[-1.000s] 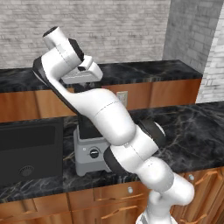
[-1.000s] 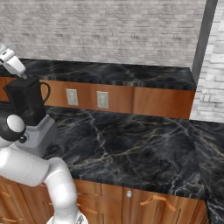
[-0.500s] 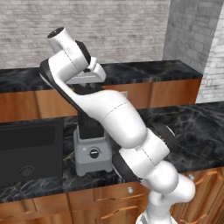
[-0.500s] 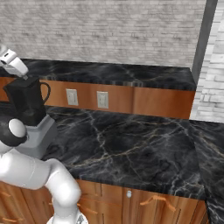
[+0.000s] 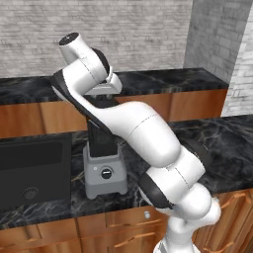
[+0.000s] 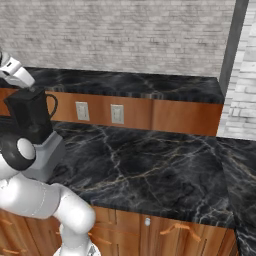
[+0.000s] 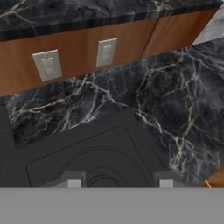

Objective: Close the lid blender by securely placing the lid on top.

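The blender has a grey base with a round black dial and stands on the dark marble counter. Its black jar rises into my hand above it. In the right base view the jar stands at the far left, with my white hand just over its rim. The hand view looks straight down on the lid, a black rounded square with raised rings, lying flat on the jar's top. My gripper is open. One fingertip stands on each side of the lid's middle, with nothing pinched between them.
A black sink is set into the counter left of the blender. Two wall outlets sit on the wooden riser behind, under a raised back counter. Bare marble stretches to the right of the blender.
My arm's elbow and upper links have swung to the right in the left base view. The hand has shifted slightly over the jar. The blender has stayed put.
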